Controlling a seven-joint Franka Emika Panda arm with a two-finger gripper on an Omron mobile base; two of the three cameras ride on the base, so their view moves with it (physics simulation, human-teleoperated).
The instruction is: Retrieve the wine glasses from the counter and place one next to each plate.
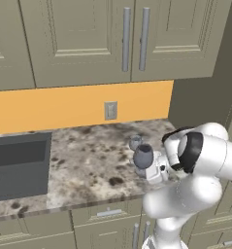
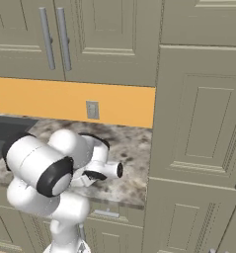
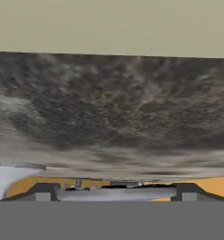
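Claw [image 1: 147,171] low over the counter [image 1: 88,165], against the dark goblet [image 1: 143,156]; its spread I cannot tell.

You have two wine glasses [image 1: 142,155] standing close together on the counter [image 1: 88,160], right of the sink [image 1: 18,165], with the wall outlet [image 1: 110,110] behind.

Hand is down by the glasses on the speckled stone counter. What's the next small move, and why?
Probably close the hand gently on the dark grey round-bowled goblet. In the hand view the fingertips stand wide apart with a grey shape lying between them, and the left base view puts the hand right beside that goblet, so it seems lined up.
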